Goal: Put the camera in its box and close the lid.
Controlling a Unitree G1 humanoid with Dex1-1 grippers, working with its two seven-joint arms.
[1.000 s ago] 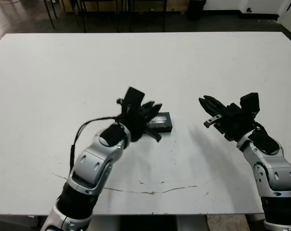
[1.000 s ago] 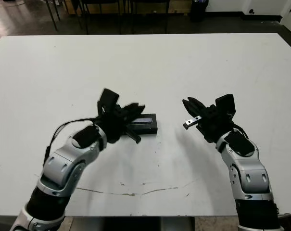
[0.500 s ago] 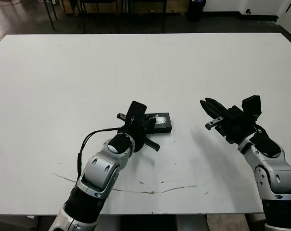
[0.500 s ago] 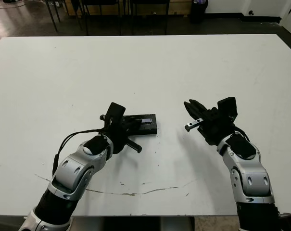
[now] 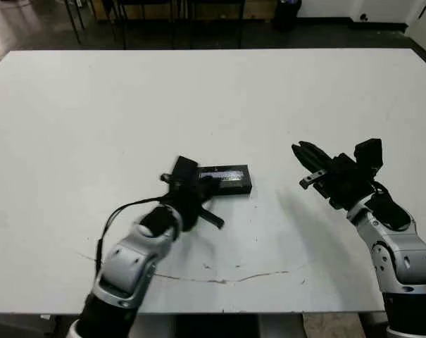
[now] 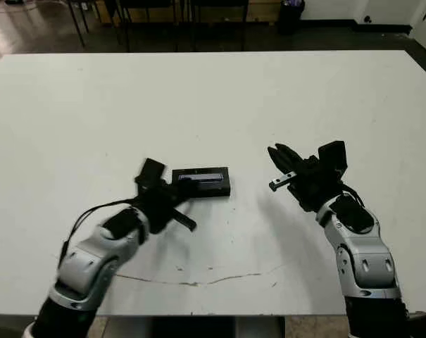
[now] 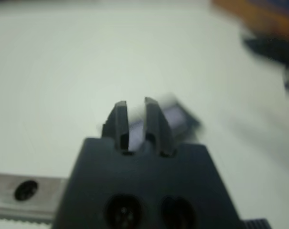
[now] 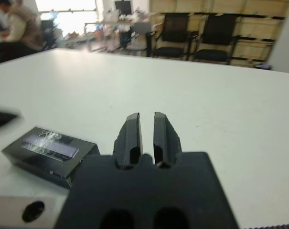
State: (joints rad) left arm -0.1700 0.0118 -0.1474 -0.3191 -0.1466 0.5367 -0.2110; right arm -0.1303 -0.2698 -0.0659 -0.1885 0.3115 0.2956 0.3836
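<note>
The box (image 5: 234,188) lies near the table's middle as one closed black block, with the lid (image 5: 225,174) flat on top and its pale strip facing up. It also shows in the right wrist view as the box (image 8: 48,150). The camera is hidden. My left gripper (image 5: 207,184) is shut and empty, just left of the box's near-left corner; its fingers (image 7: 119,119) point at the blurred box. My right gripper (image 5: 298,149) hovers to the right of the box, shut on nothing, a clear gap apart from it.
A thin dark scratch (image 5: 227,279) runs across the white table near its front edge. Beyond the far edge stand chairs (image 8: 175,36) and a seated person (image 8: 17,28).
My left gripper has drawn back from over the box towards the near left, so more of the lid now shows. The box and the right arm have stayed put.
</note>
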